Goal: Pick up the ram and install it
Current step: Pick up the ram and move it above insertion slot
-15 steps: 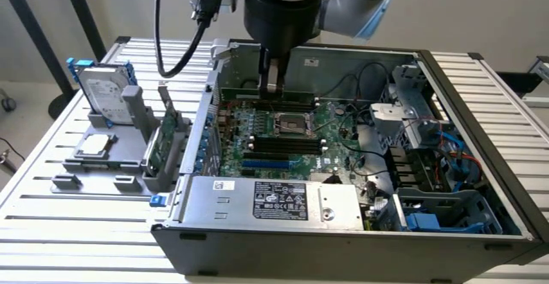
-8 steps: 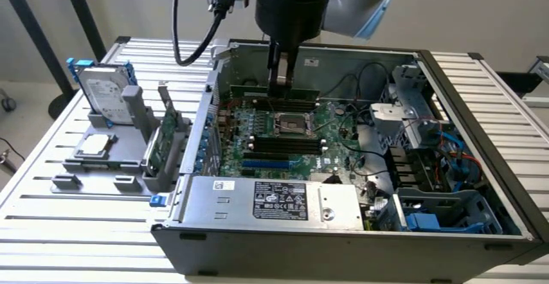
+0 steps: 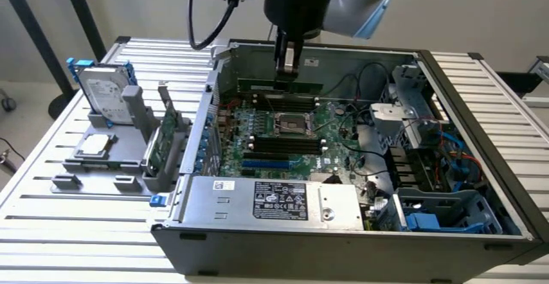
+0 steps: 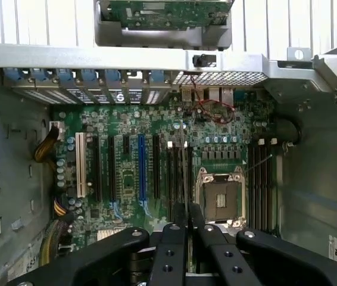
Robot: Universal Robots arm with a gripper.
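Observation:
The ram is a long, thin green stick held level and edge-down inside the open computer case. My gripper is shut on its upper edge near the middle, above the far side of the green motherboard. In the wrist view the black fingers pinch together, with the gripper looking down over the black memory slots beside the processor socket. Whether the stick touches a slot I cannot tell.
A grey holder on the exterior view's left carries a hard drive, a green expansion card and a silver processor chip. The power supply lies at the case's near side. Blue drive cages and cables crowd the exterior view's right.

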